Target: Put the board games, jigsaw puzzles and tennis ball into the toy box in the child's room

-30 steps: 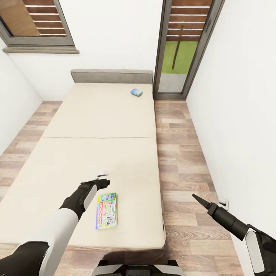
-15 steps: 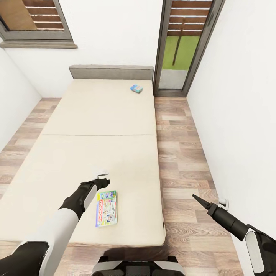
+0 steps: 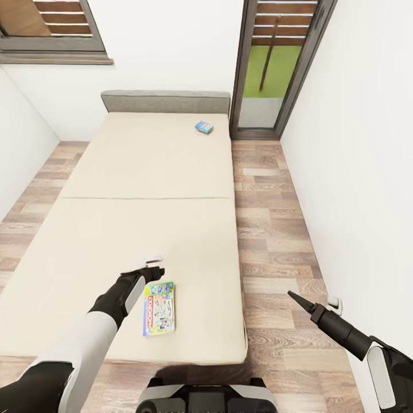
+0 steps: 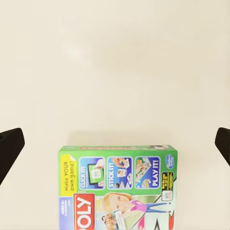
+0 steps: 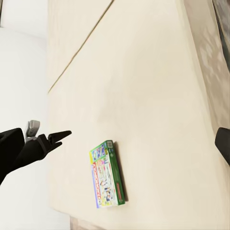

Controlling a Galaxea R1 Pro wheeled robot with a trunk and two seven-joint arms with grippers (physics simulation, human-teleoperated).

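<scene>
A busy multicolour board game (image 3: 159,308) lies flat near the foot of the cream bed (image 3: 143,172), close to its right edge. My left gripper (image 3: 155,271) hovers open just beyond the box's far end, above the mattress. In the left wrist view the box (image 4: 120,191) lies between and below the spread fingertips (image 4: 10,146). A small blue board game (image 3: 204,127) rests near the grey headboard. My right gripper (image 3: 295,298) hangs open over the floor to the right of the bed. The right wrist view takes in the box (image 5: 106,175) and the left gripper (image 5: 60,136).
A grey headboard (image 3: 166,102) closes the bed's far end. A glass door (image 3: 275,69) stands at the back right and a window (image 3: 51,28) at the back left. A strip of wood floor (image 3: 269,229) runs between the bed and the white right wall (image 3: 355,172).
The whole picture has shifted slightly, so the camera has moved. In the picture the multicolour game box now sits a little nearer my left gripper. Both arms hold their pose.
</scene>
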